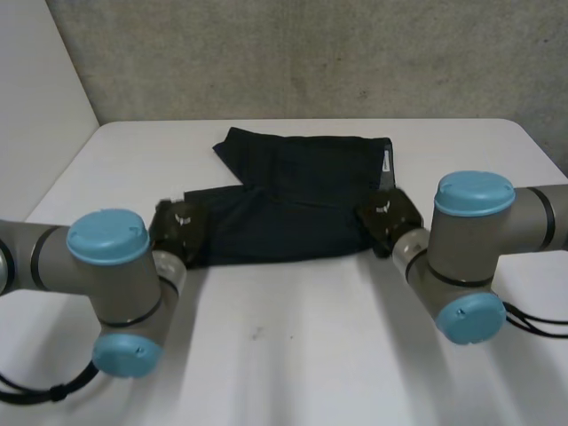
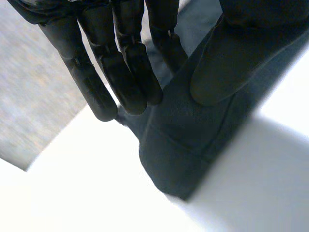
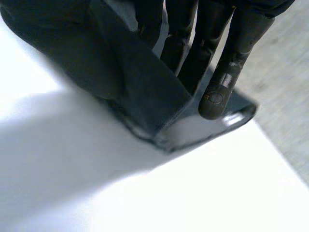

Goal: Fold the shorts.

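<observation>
Here, one pair of dark shorts point(image 1: 293, 200) lies at centre of white table point(image 1: 293, 355). Two hands: left hand point(image 1: 180, 229) pinches near left corner, right hand point(image 1: 388, 216) pinches right edge, thumb in view on near side.

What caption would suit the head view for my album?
Left hand and right hand pinch opposite ends of the dark shorts lying on the white table.
</observation>
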